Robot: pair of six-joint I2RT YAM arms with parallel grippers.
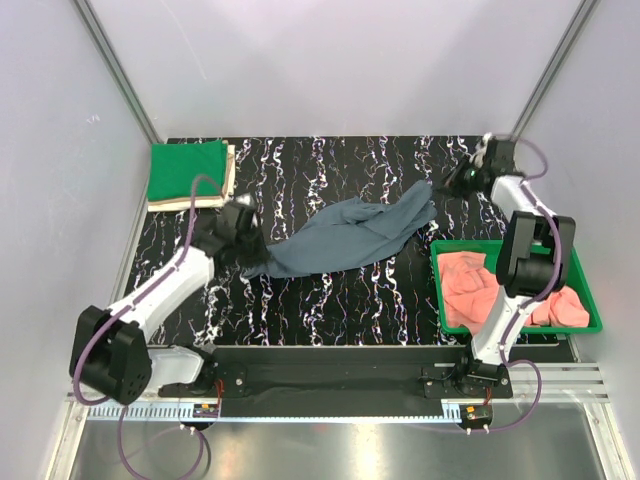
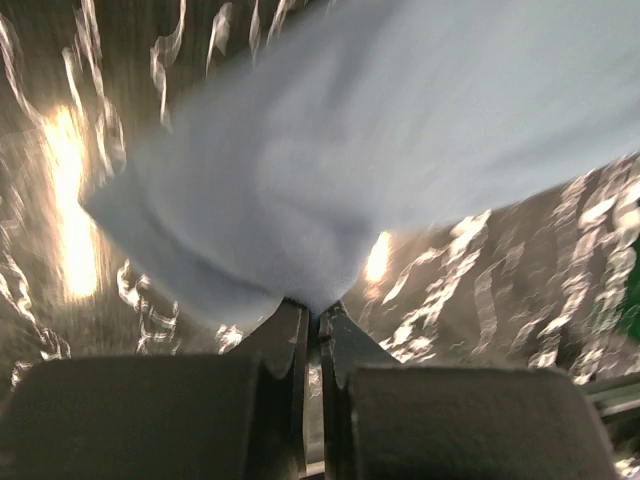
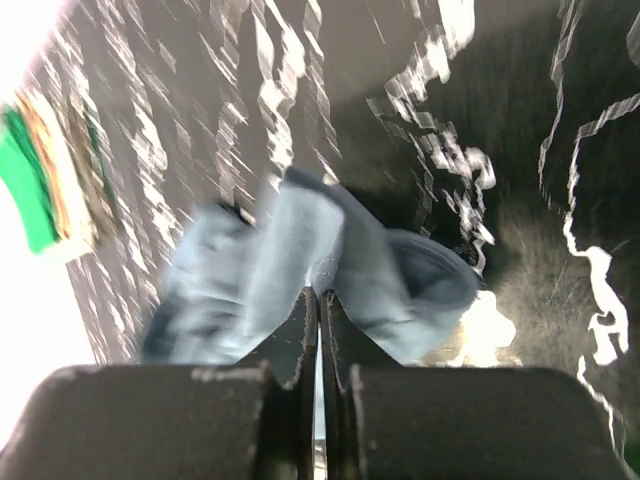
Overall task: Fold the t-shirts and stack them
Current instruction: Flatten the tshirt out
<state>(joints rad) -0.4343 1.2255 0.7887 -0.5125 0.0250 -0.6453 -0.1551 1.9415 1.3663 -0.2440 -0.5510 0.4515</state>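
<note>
Nearest, pink shirts [image 1: 470, 285] lie in the green bin [image 1: 592, 305], seemingly next in line. At mid-counter [image 1: 330, 300] the left jaws clench the grey-blue t-shirt [image 1: 350, 235] by its near corner. Farther off, the right jaws pinch its opposite end — probably to stretch it flat for folding. The folded stack [image 1: 187, 172] sits far left — out of the way.

The table [image 1: 330, 300] has a black top veined with white like marble, and a grey-blue t-shirt [image 1: 345, 240] lies rumpled across its middle, running from the left side up toward the far right. In the far left corner sits a neat stack of folded shirts [image 1: 188, 172], green on top and beige beneath. A green bin [image 1: 520, 330] holding pink shirts [image 1: 470, 285] stands near the right front edge.
</note>
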